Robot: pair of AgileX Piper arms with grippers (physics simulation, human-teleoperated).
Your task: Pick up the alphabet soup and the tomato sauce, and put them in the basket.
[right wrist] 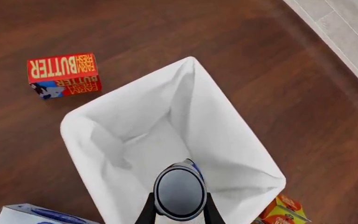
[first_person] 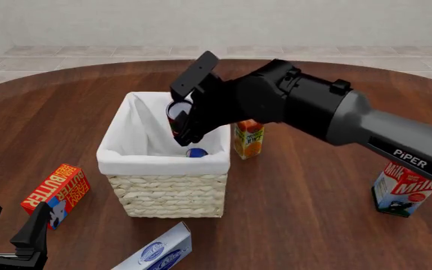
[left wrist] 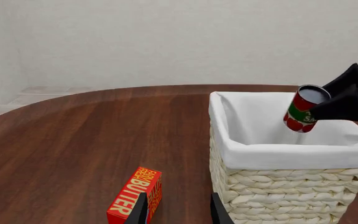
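Tomato sauce (left wrist: 302,110) hangs tilted over the basket (left wrist: 291,149), pinched in our right gripper (right wrist: 179,211). We still have to let it go. A blue can, which we think is the soup (first_person: 196,152), already lies at the bottom. So the job looks nearly done. Our left gripper (left wrist: 177,210) is spread wide and holds nothing, near the butter box (left wrist: 135,196). The front view shows the blue can best; the left wrist view shows the red label best.
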